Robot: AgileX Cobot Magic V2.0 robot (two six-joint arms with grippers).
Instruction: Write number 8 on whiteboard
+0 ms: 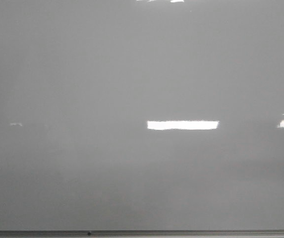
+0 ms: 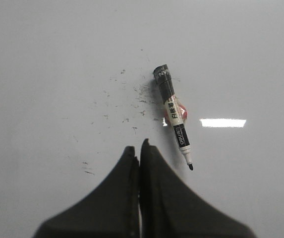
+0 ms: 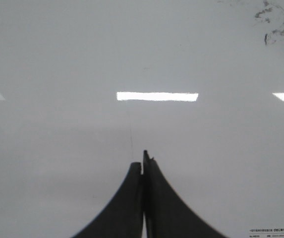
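Blank whiteboard (image 1: 142,74), both pincers (image 2: 140,148) (image 3: 143,157) pressed closed and empty: you must first grasp the uncapped marker (image 2: 174,119) just beyond your left pincer.

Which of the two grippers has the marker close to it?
The left gripper: the uncapped marker is just beside its shut fingers. The right gripper has only bare whiteboard ahead.

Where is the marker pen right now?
The marker pen shows only in the left wrist view, held up on the upright whiteboard just beyond the shut left hand, beside some dark ink smudges, its uncapped tip pointing back toward the hand.
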